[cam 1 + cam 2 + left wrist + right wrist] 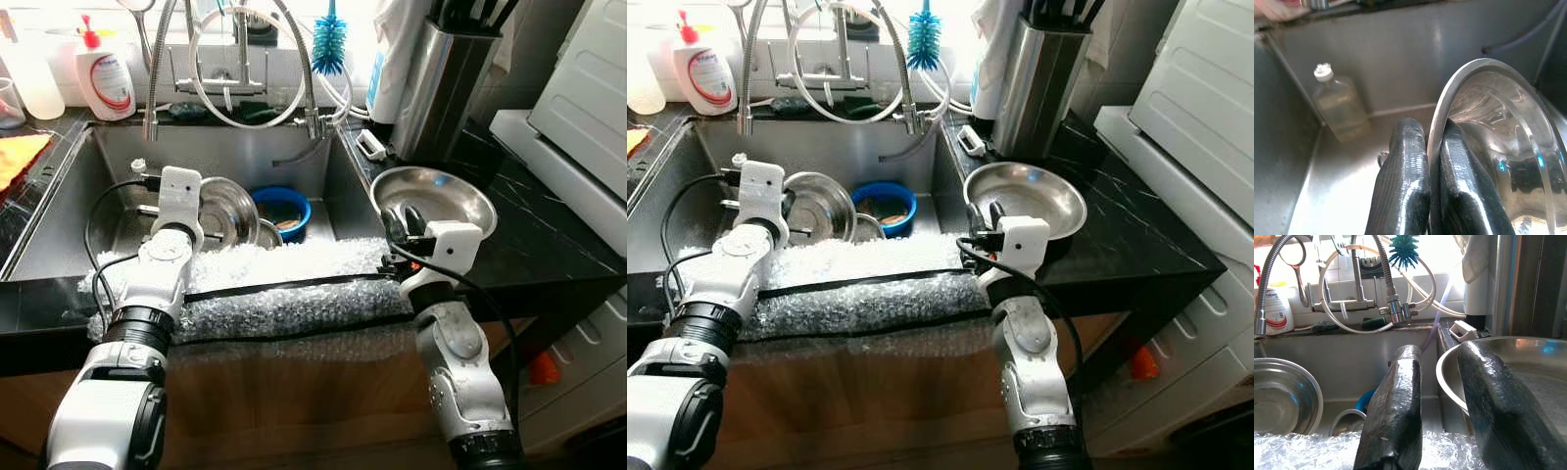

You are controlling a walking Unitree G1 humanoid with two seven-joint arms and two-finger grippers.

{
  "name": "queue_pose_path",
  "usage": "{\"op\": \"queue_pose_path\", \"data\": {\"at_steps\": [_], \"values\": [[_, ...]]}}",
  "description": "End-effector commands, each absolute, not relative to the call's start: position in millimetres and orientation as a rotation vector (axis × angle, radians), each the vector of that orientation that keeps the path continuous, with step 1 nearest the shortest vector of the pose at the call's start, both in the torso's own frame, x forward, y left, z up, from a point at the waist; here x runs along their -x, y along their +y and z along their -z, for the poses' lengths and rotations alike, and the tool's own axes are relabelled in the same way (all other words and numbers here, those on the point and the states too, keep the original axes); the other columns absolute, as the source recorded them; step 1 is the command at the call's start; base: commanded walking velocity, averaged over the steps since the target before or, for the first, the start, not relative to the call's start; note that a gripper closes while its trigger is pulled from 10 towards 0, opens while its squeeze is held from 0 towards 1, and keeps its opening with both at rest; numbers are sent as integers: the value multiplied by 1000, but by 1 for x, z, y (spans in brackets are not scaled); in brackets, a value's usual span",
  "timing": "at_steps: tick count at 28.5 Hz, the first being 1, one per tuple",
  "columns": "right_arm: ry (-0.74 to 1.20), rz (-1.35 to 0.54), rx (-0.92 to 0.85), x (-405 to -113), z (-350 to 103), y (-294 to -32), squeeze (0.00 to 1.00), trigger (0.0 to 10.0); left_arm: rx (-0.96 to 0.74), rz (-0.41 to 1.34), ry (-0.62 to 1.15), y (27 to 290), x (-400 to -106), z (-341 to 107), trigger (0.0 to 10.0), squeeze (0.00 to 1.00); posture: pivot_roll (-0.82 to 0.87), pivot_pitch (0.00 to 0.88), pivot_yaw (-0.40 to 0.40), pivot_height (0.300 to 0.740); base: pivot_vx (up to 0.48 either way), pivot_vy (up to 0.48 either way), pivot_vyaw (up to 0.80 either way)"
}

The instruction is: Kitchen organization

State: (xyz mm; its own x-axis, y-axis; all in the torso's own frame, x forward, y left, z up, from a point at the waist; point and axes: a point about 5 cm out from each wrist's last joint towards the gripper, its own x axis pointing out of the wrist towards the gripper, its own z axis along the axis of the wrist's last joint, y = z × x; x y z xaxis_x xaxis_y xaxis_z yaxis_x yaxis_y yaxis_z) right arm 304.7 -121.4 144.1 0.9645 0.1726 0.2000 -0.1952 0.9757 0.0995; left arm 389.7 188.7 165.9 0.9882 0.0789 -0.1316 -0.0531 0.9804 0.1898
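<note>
A steel bowl (233, 211) stands tilted on its edge in the sink (118, 147). My left gripper (1434, 161) is shut on that bowl's rim (1449, 93), one finger on each side. A second, wider steel bowl (446, 196) rests on the black counter (549, 245) right of the sink. My right gripper (1442, 352) is open at that bowl's near left rim, which lies between the two fingers (1400, 396). The same gripper appears from above as black fingers (404, 223) over the rim.
A blue bowl (284, 208) and a small steel cup (266, 233) sit in the sink, with a clear bottle (1339, 105) in its corner. Bubble wrap (284, 289) pads the sink's front edge. Behind are the faucet (235, 59), soap bottle (105, 78), steel knife holder (441, 88).
</note>
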Motion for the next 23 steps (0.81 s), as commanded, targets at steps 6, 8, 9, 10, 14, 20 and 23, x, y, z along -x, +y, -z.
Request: {"op": "queue_pose_path", "data": {"at_steps": [6, 8, 9, 10, 14, 20, 23], "values": [[-181, -190, -121, -306, -143, -121, 0, 10000, -154, -11, 251, 180, -387, -149, 10000, 1000, 8, 0, -78, 740, 0, 0, 0], [-178, -194, -123, -306, -142, -121, 0, 10000, -151, -8, 256, 179, -387, -148, 10000, 1000, 8, 0, -79, 740, 0, 0, 0], [-176, -195, -123, -306, -142, -120, 0, 10000, -148, -7, 257, 178, -386, -148, 10000, 1000, 8, 0, -79, 740, 0, 0, 0], [-175, -196, -124, -306, -142, -120, 0, 10000, -144, -4, 260, 178, -386, -147, 10000, 1000, 8, 0, -79, 740, 0, 0, 0], [-169, -200, -124, -307, -142, -119, 0, 10000, -138, 2, 267, 178, -386, -147, 10000, 1000, 8, 0, -80, 740, 0, 0, 0], [-156, -205, -128, -307, -140, -118, 0, 10000, -19, 20, 300, 176, -385, -142, 10000, 1000, 8, 0, -80, 740, 0, 0, 0], [-151, -206, -134, -307, -140, -118, 0, 10000, 24, 16, 303, 177, -385, -142, 10000, 1000, 9, 0, -81, 740, 0, 0, 0]]}}
